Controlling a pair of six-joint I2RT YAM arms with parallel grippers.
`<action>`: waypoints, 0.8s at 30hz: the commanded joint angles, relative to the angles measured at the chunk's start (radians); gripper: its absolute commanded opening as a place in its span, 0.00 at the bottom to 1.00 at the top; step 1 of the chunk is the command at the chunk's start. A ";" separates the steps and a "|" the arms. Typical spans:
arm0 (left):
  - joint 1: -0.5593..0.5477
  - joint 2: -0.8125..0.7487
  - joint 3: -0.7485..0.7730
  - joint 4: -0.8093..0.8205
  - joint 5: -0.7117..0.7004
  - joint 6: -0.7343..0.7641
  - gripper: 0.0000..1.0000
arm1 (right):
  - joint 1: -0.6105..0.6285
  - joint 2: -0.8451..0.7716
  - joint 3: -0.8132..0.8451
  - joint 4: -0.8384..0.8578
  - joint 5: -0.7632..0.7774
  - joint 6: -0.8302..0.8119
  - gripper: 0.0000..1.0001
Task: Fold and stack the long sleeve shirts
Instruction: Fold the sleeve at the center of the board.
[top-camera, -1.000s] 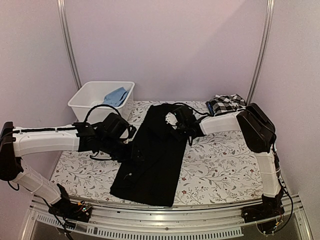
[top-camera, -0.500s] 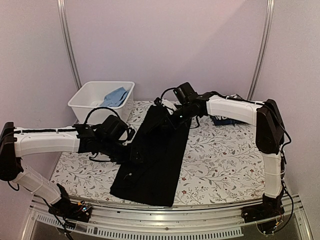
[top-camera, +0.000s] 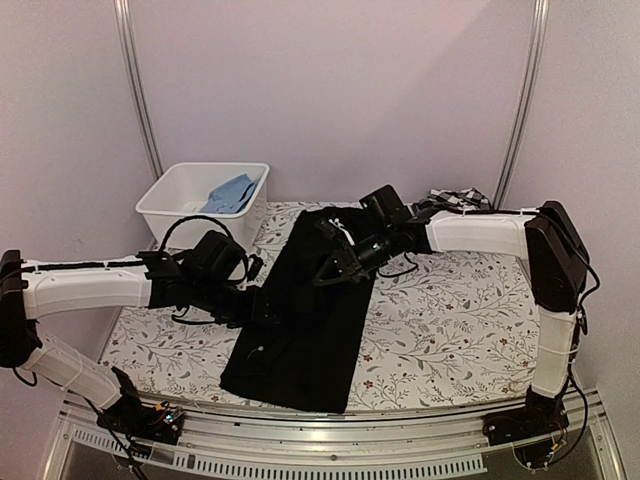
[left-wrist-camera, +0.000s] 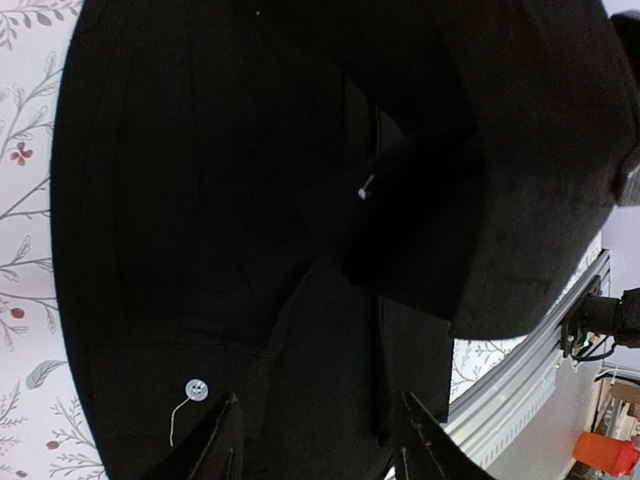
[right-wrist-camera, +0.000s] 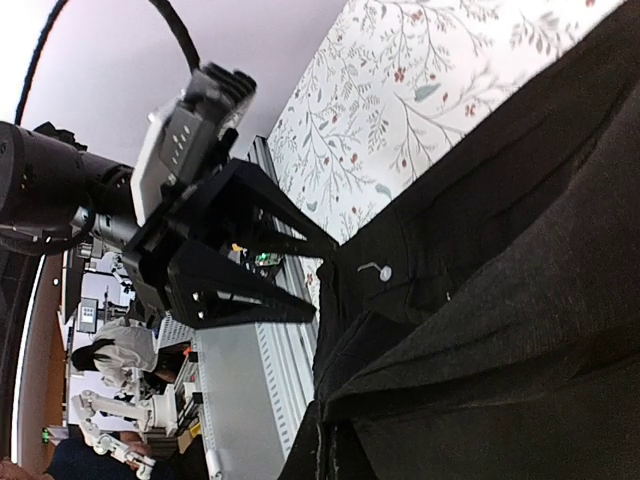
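Note:
The plain black shirt (top-camera: 300, 340) lies lengthwise on the table, folded narrow. My right gripper (top-camera: 332, 268) is shut on its sleeve and holds it lifted over the shirt's middle; in the right wrist view black cloth (right-wrist-camera: 520, 330) bunches at my gripper (right-wrist-camera: 335, 440). My left gripper (top-camera: 268, 305) is open, its fingers apart low over the shirt's left edge near a white button (left-wrist-camera: 197, 388); in the left wrist view my gripper (left-wrist-camera: 320, 445) is over black cloth. The checked shirt (top-camera: 455, 200) lies at the back right. The dark lettered shirt is out of view.
A white bin (top-camera: 175, 205) holding a blue cloth (top-camera: 232, 192) stands at the back left. The floral table cover (top-camera: 450, 330) shows on both sides of the shirt. The table's metal rail (top-camera: 320, 440) runs along the near edge. My left gripper's fingers (right-wrist-camera: 270, 300) show in the right wrist view.
My right gripper lifted the shirt's sleeve and carried it toward the near end, over the shirt. My left arm shifted slightly left.

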 joint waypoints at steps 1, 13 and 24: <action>0.023 -0.017 -0.023 0.036 0.032 0.024 0.51 | -0.006 -0.100 -0.171 0.239 -0.052 0.251 0.00; 0.024 0.067 -0.048 0.140 0.121 0.013 0.51 | -0.003 -0.316 -0.445 0.113 0.430 0.204 0.31; 0.011 0.250 0.017 0.227 0.132 0.011 0.52 | 0.119 -0.381 -0.494 0.233 0.569 0.262 0.66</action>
